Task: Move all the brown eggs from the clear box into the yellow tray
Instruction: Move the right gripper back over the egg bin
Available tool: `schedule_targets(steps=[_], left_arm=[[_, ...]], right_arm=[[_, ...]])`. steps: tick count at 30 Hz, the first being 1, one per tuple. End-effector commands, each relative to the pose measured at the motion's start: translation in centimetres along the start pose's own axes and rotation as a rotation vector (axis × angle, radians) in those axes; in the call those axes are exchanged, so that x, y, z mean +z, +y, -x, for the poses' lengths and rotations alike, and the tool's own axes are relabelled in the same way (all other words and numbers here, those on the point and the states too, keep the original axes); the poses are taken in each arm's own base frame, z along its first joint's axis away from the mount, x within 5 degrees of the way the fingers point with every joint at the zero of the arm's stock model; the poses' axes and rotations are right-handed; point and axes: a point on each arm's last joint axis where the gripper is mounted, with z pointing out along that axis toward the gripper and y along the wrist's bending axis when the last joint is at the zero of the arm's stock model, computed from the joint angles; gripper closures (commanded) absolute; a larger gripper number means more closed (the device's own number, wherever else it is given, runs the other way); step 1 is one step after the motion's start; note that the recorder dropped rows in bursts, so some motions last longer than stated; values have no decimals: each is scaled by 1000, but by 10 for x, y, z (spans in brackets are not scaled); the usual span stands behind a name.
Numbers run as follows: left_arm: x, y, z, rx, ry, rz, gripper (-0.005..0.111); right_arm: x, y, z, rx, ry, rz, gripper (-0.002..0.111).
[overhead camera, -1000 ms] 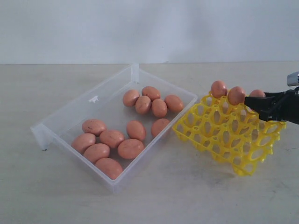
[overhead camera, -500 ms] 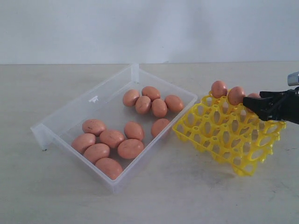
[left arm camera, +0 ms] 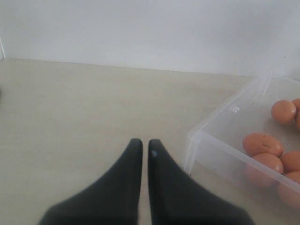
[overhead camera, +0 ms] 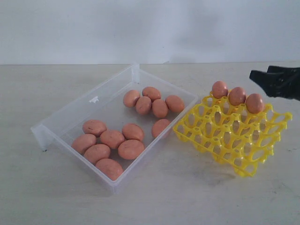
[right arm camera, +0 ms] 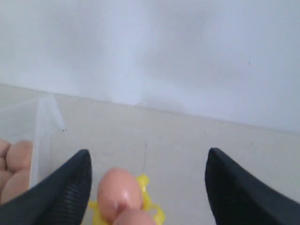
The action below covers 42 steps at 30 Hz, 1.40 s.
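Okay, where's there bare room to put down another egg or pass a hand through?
The yellow tray is free everywhere except its far row, where three brown eggs sit. In the clear box, bare floor lies along the far-left wall by the tab; its near end and right corner are crowded. The table in front is bare; the box-tray gap is tight.

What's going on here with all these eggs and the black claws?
A two-armed robot is moving brown eggs from the clear box into the yellow tray. Three eggs sit along the tray's far row, and thirteen are left in the box. The right gripper hangs open and empty above the tray's far right corner. The left gripper is shut, holds nothing, and hangs above the table beside the box.
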Motion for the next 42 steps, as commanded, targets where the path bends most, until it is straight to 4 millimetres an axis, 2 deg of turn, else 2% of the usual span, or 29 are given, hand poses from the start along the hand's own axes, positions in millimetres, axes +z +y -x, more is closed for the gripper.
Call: schedule_targets(steps=[1, 4, 7, 10, 14, 17, 20, 22, 25, 27, 29, 32, 33, 35, 36, 38, 40, 42], left_arm=[[0, 0, 0, 0, -7, -3, 103], [0, 0, 0, 0, -7, -3, 103], [0, 0, 0, 0, -7, -3, 103], [0, 0, 0, 0, -7, -3, 103], [0, 0, 0, 0, -7, -3, 103], [0, 0, 0, 0, -7, -3, 103], [0, 0, 0, 0, -7, -3, 103], [0, 0, 0, 0, -7, -3, 103], [0, 0, 0, 0, -7, -3, 103], [0, 0, 0, 0, -7, -3, 103], [0, 0, 0, 0, -7, -3, 103], [0, 0, 0, 0, -7, -3, 103], [0, 0, 0, 0, -7, -3, 103], [0, 0, 0, 0, -7, -3, 103], [0, 0, 0, 0, -7, -3, 103], [0, 0, 0, 0, -7, -3, 103], [0, 0, 0, 0, -7, -3, 103], [0, 0, 0, 0, -7, -3, 103]], right_arm=[[-7, 15, 51, -64, -89, 44, 73], [-16, 35, 81, -49, -72, 136, 108], [-24, 59, 102, -79, 25, 198, 109], [-24, 88, 119, -192, 115, 208, 109], [-13, 153, 140, -404, 155, 294, 109], [-4, 209, 143, -512, 208, 356, 109], [8, 254, 131, -482, 299, 345, 109], [16, 274, 122, -371, 336, 292, 109], [30, 301, 109, -293, 383, 342, 109], [42, 313, 100, -209, 429, 399, 109], [56, 317, 91, -155, 470, 437, 109], [80, 315, 81, -183, 480, 405, 109], [85, 314, 81, -247, 463, 378, 109], [91, 316, 84, -506, 399, 282, 109], [92, 318, 87, -638, 372, 184, 109], [90, 319, 96, -978, 350, -117, 109], [86, 315, 100, -1154, 498, -363, 109], [84, 307, 97, -1127, 775, -436, 109]])
